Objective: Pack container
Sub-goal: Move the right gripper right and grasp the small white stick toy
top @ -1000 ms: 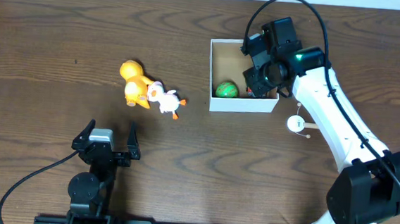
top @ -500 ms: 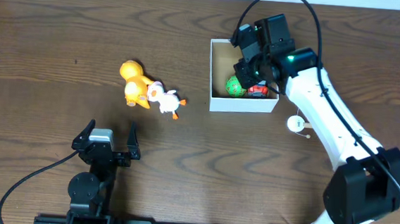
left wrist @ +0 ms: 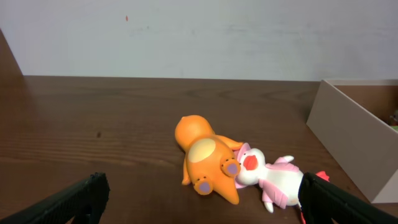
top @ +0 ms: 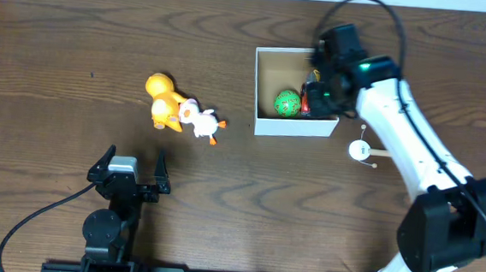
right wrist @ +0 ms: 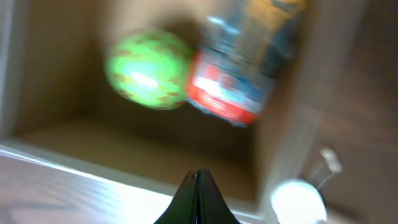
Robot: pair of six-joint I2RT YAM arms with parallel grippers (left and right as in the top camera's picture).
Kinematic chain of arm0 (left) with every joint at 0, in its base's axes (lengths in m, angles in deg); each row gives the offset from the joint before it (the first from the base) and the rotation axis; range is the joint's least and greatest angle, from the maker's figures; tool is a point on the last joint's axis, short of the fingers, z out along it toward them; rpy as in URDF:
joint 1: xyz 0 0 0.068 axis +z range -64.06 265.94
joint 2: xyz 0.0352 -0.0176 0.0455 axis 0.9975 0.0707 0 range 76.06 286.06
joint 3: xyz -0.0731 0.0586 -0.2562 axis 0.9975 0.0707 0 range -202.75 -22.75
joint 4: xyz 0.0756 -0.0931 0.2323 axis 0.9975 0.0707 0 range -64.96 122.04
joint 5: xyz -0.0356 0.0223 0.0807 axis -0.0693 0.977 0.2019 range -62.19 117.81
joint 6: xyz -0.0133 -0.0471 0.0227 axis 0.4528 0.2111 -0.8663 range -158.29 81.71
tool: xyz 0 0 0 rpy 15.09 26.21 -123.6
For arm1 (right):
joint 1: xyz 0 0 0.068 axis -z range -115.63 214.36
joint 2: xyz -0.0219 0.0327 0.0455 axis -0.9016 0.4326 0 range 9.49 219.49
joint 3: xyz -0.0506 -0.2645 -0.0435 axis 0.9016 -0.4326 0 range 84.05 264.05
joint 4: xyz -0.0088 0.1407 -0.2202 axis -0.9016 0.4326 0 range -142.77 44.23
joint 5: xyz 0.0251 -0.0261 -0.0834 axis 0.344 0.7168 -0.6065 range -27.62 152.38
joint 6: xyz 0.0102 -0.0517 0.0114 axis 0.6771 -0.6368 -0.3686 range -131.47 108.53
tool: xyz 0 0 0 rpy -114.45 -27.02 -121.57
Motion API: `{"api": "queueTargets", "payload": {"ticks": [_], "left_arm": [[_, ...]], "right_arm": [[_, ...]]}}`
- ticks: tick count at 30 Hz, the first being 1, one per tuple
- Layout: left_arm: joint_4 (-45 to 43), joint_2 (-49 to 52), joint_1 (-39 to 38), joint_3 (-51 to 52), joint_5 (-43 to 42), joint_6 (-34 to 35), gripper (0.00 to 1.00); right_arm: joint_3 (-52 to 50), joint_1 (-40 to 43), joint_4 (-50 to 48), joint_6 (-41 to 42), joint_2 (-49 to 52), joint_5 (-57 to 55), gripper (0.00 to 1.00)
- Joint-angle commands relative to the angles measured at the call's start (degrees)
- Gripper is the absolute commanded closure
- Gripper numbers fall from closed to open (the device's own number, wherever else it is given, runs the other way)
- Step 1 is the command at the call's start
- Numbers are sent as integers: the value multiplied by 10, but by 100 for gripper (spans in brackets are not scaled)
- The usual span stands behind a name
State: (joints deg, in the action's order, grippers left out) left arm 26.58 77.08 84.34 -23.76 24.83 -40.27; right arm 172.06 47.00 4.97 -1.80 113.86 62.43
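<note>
The container [top: 295, 126] is a white-walled box with a brown inside, right of the table's middle. A green ball [top: 286, 102] and a red, white and blue toy [top: 308, 107] lie in it. My right gripper [right wrist: 198, 177] hangs over the box's right part, shut with nothing in it. Its blurred view looks down on the ball [right wrist: 148, 67], the toy [right wrist: 239, 87] and the box wall [right wrist: 74, 158]. An orange toy [top: 164, 105] and a white-and-pink toy [top: 201, 123] lie together left of the box. My left gripper [top: 129, 164] stands open near the front, short of both toys [left wrist: 205, 152] [left wrist: 273, 180].
A small white round thing on a stick [top: 360, 149] lies on the table just outside the box's front right corner, also blurred in the right wrist view [right wrist: 298, 200]. The box's side wall [left wrist: 348, 134] shows at the right of the left wrist view. A pale wall stands behind the table.
My right gripper's jaws have closed on nothing. Its wrist swung left over the box and back right. The green ball has shifted slightly right. The left arm has not moved.
</note>
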Motion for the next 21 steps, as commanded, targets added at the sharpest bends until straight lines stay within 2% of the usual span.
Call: {"api": "queueTargets", "payload": {"ticks": [1,5,12,20,21], "left_arm": [[23,0,2,8,6,-8,2],[23,0,2,8,6,-8,2],[23,0,2,8,6,-8,2],[23,0,2,8,6,-8,2],[23,0,2,8,6,-8,2]], "right_arm": [[2,40,40,167,-21,-92,99],[-9,82,87,304,-21,-112,99],[-129,120,20,463,-21,-136,99],[-243,150,-88,519,-21,-136,92],[-252,155,-94,527,-21,-136,88]]}}
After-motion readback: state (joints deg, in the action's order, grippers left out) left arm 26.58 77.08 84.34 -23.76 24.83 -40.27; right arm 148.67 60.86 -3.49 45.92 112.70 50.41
